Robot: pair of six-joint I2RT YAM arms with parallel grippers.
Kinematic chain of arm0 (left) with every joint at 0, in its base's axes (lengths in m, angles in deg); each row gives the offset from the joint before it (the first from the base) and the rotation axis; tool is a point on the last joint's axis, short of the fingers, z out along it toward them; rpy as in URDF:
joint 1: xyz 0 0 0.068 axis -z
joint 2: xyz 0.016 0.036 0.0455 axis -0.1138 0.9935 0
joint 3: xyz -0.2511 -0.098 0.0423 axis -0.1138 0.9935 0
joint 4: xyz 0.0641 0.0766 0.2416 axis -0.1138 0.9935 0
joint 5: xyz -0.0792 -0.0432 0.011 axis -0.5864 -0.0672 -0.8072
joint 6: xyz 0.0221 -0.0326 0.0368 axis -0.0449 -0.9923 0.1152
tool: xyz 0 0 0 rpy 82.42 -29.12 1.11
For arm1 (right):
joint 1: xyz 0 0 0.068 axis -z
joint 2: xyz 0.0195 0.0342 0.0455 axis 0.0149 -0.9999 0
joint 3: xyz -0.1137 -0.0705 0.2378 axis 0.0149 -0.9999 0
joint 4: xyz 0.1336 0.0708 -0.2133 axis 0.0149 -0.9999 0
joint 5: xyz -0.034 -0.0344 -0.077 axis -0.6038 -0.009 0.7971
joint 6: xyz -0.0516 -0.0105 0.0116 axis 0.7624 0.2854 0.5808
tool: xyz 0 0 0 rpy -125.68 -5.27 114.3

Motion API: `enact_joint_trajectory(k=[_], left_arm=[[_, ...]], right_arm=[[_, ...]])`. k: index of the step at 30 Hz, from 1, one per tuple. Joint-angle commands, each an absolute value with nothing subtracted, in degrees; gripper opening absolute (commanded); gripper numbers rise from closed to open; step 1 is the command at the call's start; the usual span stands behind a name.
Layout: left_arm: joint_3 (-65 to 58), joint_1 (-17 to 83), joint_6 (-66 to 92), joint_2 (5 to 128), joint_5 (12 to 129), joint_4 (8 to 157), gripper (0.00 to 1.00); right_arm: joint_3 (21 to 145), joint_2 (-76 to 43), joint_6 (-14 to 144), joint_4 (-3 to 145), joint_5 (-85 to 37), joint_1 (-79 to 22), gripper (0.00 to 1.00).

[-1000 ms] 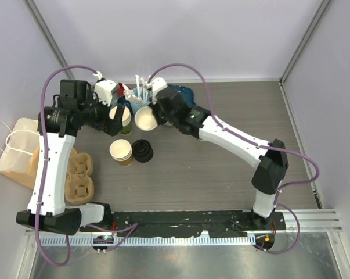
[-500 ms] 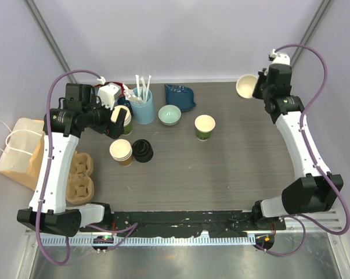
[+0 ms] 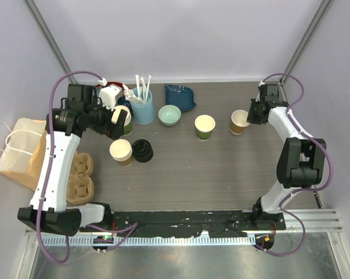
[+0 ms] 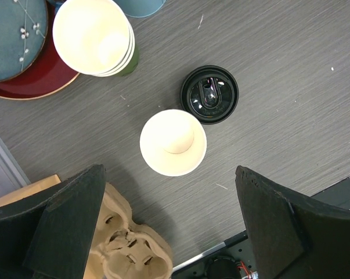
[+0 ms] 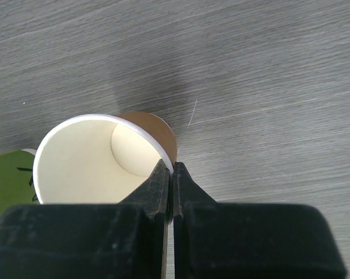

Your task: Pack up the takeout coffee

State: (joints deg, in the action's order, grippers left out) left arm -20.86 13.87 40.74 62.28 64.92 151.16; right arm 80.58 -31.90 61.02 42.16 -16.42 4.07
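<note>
Only illegible print shows, on the green cup (image 5: 6, 174).

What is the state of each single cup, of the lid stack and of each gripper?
Brown-walled paper cup: lidless, rim pinched by right gripper.
Green-walled paper cup: lidless, upright, standing free.
Stack of black plastic lids: loose, fitted on no cup.
Right gripper: shut on the brown cup's rim.
Left gripper: open, holding nothing.
</note>
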Motion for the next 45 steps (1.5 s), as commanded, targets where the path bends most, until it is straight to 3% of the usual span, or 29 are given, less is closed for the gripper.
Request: enact_joint_trajectory(k=[1, 14, 18, 21, 24, 29, 32, 35, 45], left_arm=[[-20.68, 13.56, 41.81, 62.23, 65.65, 149.30, 0.97], [-20.33, 13.65, 41.46, 63.20, 64.34, 149.13, 0.98], [-20.16, 13.65, 40.49, 63.64, 63.37, 149.48, 0.98], [-20.16, 13.56, 39.79, 63.90, 62.05, 149.48, 0.98], [-19.55, 14.61, 38.38, 64.16, 60.38, 149.04, 0.92], [-16.56, 27.69, 37.94, 66.79, 69.33, 147.90, 0.73], [-15.41, 31.40, 38.12, 69.52, 71.71, 147.11, 0.60], [-15.67, 33.07, 39.16, 73.73, 74.87, 145.62, 0.53], [-17.00, 30.88, 69.55, 78.67, 60.57, 146.93, 0.61]], right_arm=[[83.64, -33.14, 61.59, 40.59, -18.54, 4.02, 0.01], [82.85, -34.55, 62.65, 39.09, -16.61, 4.02, 0.03], [82.50, -33.59, 62.82, 39.27, -16.78, 4.02, 0.30], [82.41, -32.36, 63.08, 39.27, -16.43, 4.02, 0.43], [82.76, -30.51, 63.35, 39.01, -16.17, 4.02, 0.49], [83.47, -25.42, 63.09, 38.83, -16.17, 3.58, 0.51], [82.59, -20.85, 63.00, 40.05, -16.17, 2.17, 0.52], [81.36, -17.24, 63.43, 41.37, -16.43, 0.85, 0.52], [79.25, -13.28, 67.13, 44.01, -26.27, -1.17, 0.52]])
